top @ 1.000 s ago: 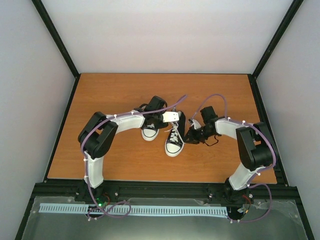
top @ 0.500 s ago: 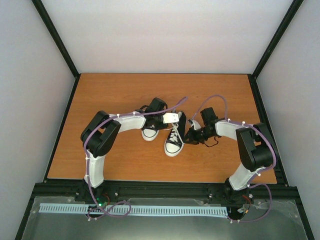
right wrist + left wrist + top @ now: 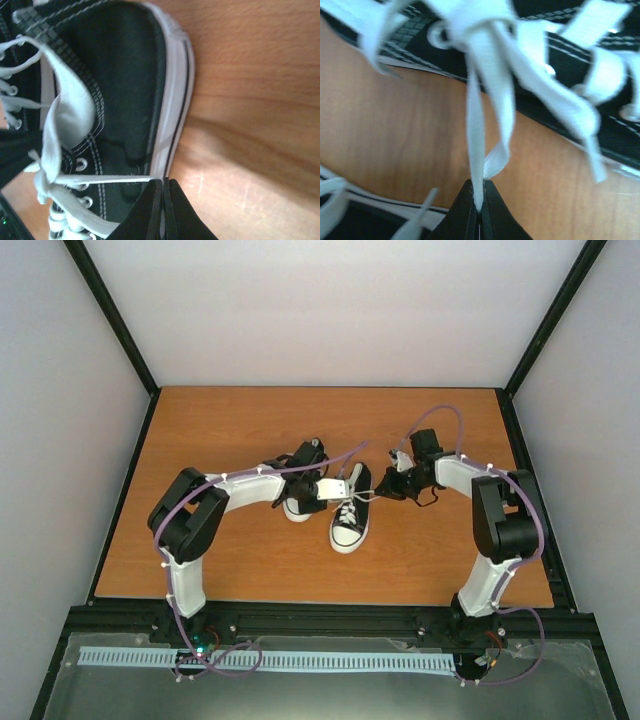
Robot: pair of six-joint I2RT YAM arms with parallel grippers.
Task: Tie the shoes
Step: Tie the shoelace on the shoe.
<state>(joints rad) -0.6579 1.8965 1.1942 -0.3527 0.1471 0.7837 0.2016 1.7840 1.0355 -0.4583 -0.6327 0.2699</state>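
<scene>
left pincer (image 3: 480, 200) pinches a looped lace (image 3: 476, 125), right pincer (image 3: 162, 189) a taut lace (image 3: 110, 178), both on the nearer shoe (image 3: 350, 527).

Black canvas shoes (image 3: 349, 523) with white laces (image 3: 475, 127), toe caps and soles (white stitching); orange-brown wood-grain tabletop (image 3: 230, 430).

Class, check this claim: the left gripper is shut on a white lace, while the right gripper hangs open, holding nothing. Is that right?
No. The right gripper is shut too, pinching a taut lace from the shoe, as the right wrist view shows. The left gripper is indeed shut on a white lace.
</scene>
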